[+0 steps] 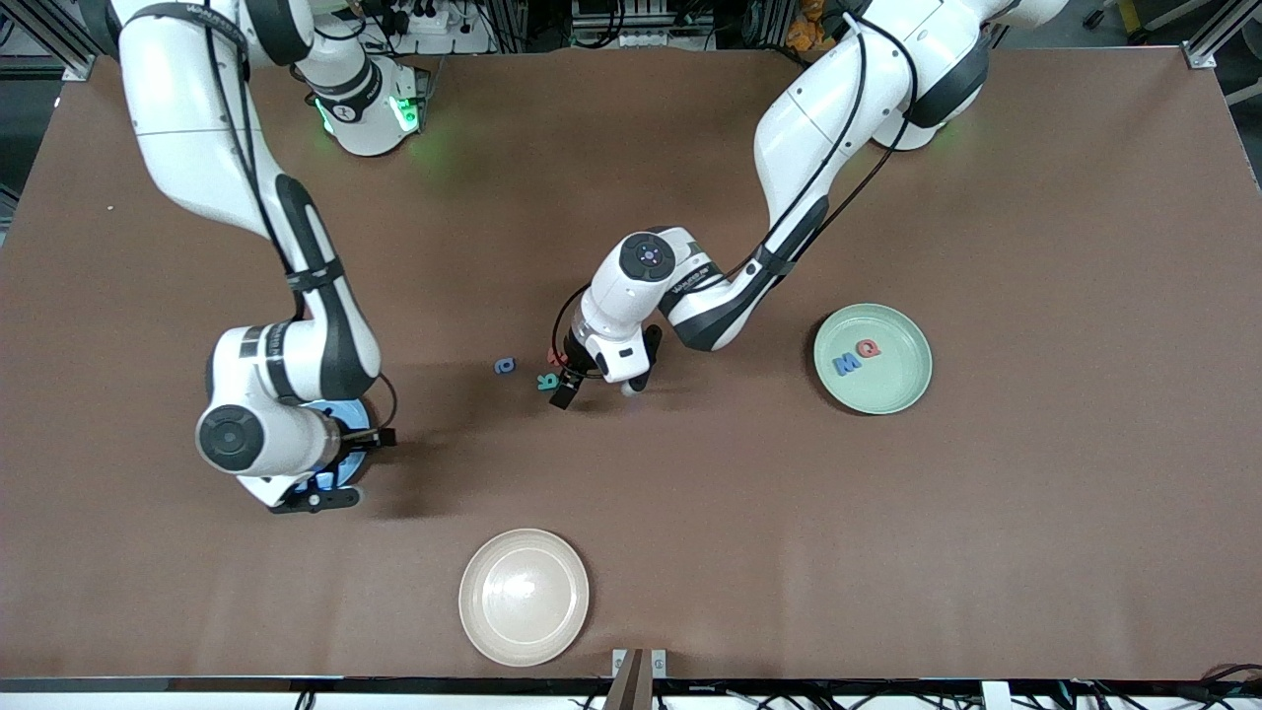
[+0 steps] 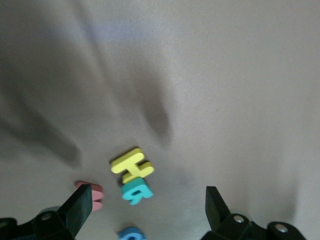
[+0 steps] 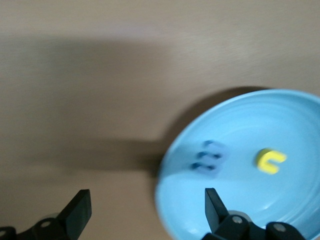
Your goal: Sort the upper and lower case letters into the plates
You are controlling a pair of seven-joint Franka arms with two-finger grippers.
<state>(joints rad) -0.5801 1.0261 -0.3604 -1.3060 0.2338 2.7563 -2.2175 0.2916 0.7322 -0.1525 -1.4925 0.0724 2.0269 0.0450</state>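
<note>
My left gripper [image 1: 599, 388] hangs open low over a cluster of loose letters at mid table. Its wrist view shows a yellow H [image 2: 132, 164], a teal R [image 2: 136, 191], a pink-red letter [image 2: 92, 194] and a blue letter [image 2: 131, 234], with nothing between the fingers of the left gripper [image 2: 147, 197]. The mint green plate [image 1: 902, 394] holds a blue M [image 1: 846, 365] and a red Q [image 1: 868, 348]. My right gripper [image 1: 345, 468] is open over the sky blue plate [image 1: 337, 410]. On that plate [image 3: 250, 210] lie a blurred blue letter [image 3: 207, 157] and a yellow letter [image 3: 270, 161].
A cream-beige plate [image 1: 524, 596] with nothing on it sits close to the table edge nearest the front camera. A small blue letter [image 1: 504, 366] lies apart from the cluster, toward the right arm's end. A teal letter [image 1: 548, 381] shows beside the left hand.
</note>
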